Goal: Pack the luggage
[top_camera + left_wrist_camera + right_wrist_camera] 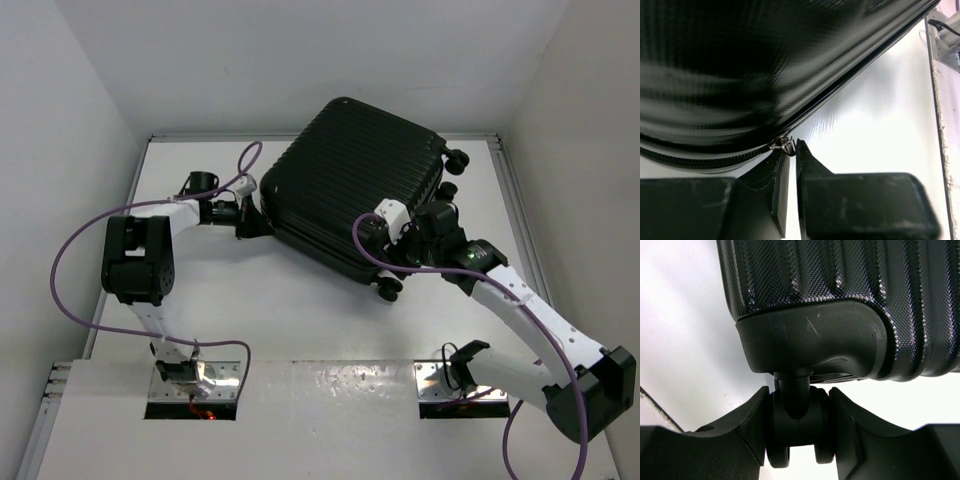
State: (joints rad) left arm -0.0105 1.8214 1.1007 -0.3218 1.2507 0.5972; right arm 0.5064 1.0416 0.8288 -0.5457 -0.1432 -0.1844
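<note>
Right fingers clamp a suitcase wheel; left fingers, nearly shut, grip unclear, may miss the zipper pull.

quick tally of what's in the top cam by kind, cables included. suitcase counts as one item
luggage: 1
robot arms: 2
purple cables: 2
total: 5
</note>
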